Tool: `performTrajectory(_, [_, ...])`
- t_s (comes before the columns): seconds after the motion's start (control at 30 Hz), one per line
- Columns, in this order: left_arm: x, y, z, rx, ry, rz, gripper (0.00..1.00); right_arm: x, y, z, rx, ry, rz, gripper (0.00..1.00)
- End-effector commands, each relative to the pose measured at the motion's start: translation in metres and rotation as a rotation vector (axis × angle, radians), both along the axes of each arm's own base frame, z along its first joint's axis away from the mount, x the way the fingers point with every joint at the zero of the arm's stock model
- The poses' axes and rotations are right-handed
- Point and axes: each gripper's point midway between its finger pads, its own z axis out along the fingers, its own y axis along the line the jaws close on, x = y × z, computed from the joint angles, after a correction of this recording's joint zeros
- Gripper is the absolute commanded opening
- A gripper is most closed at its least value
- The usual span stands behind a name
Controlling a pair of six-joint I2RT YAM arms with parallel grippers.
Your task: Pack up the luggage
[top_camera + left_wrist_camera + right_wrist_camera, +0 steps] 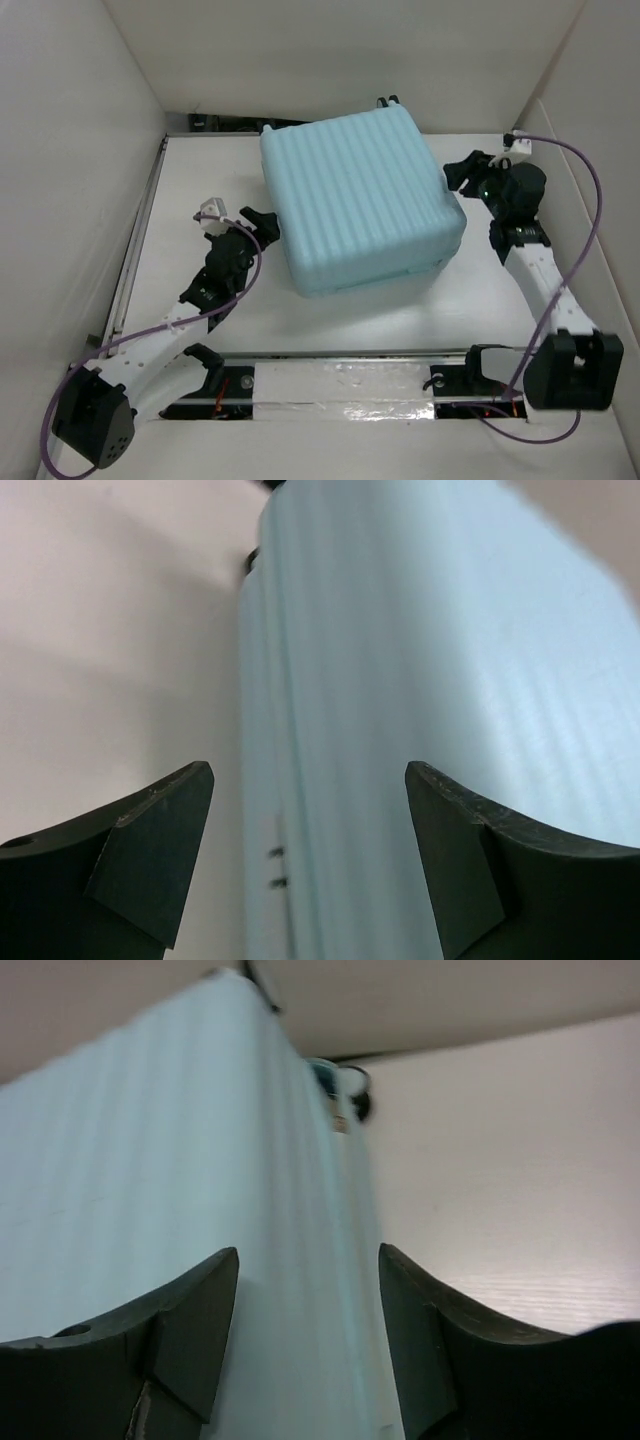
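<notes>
The luggage [360, 205] is seen lying flat and shut at the middle of the table [400, 330], ribbed shell up; it is flanked on both sides. The left gripper [262, 220] is held just beside its left wall, fingers spread wide, nothing gripped; the right gripper [458, 172] is at the right edge, jaws likewise parted and empty. The case looks closed, so securing it is judged to be the step in hand; any press is best applied evenly from both sides, or the case may be pivoted. Counted: one suitcase, two arms, two grippers.
</notes>
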Motion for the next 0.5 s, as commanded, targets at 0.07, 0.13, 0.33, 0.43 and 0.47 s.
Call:
performTrajectory(0.07, [0.016,-0.028,0.082,-0.208,-0.192,-0.129,0.76,-0.082,0.053,0.022,0.099,-0.153,0.194,0.40])
performTrajectory(0.13, [0.017,-0.024,0.080,-0.203,-0.186,-0.115,0.76,-0.110,0.053,-0.005,0.091,-0.115,0.185,0.17])
performTrajectory(0.33, [-0.001,-0.011,0.061,-0.228,-0.177,-0.091,0.64,-0.207,0.057,-0.009,0.039,-0.178,0.231,0.00])
performTrajectory(0.43, [-0.010,-0.007,0.028,-0.201,-0.090,-0.084,0.58,-0.226,0.066,-0.040,0.118,-0.130,0.260,0.00])
performTrajectory(0.47, [-0.012,-0.003,0.014,-0.188,-0.048,-0.075,0.56,-0.225,0.066,-0.060,0.145,-0.081,0.247,0.00])
